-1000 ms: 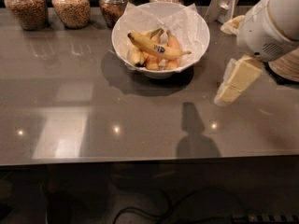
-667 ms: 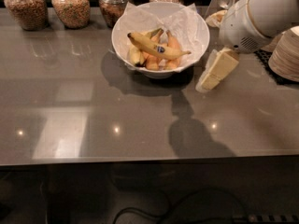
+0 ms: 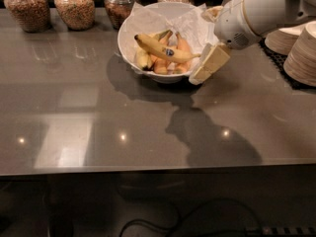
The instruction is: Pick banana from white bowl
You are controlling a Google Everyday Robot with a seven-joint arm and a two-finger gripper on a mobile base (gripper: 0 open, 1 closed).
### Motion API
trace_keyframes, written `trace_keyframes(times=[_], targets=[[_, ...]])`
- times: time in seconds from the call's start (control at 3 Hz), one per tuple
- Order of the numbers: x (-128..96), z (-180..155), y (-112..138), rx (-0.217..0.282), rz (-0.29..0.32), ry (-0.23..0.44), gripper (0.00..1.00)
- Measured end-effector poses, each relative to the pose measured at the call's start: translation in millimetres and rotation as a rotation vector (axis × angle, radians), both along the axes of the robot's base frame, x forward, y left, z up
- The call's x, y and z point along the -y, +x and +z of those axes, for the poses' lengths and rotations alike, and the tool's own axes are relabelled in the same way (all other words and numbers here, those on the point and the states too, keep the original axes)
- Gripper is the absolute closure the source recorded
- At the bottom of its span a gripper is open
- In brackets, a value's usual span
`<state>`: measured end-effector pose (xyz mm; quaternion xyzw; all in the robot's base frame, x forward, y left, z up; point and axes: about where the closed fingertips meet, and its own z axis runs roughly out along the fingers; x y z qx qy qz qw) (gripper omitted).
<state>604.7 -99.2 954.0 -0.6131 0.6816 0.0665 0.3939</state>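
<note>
A long yellow banana (image 3: 162, 48) with a small blue sticker lies across the top of other fruit in the white bowl (image 3: 129, 35), which is lined with crumpled white paper. Shorter greenish bananas and orange fruits lie under it. My gripper (image 3: 207, 65) hangs from the white arm at the bowl's right rim, just right of the banana's tip, not touching the banana.
Several glass jars (image 3: 74, 5) of nuts and grains stand along the back edge of the dark counter (image 3: 98, 117). Stacks of paper bowls (image 3: 301, 51) sit on a black mat at the far right.
The arm and gripper have moved left and toward the bowl, from the open counter on the right to the bowl's right rim. The banana has not moved.
</note>
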Motion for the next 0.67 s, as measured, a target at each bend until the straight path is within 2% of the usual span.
trace_keyframes(times=[0.33,0.67], targets=[[-8.5,-0.4,17.5,0.052,0.024,-0.013,0.00],[-17.7,-1.6,45.3,0.099,0.042,-0.015,0.17]])
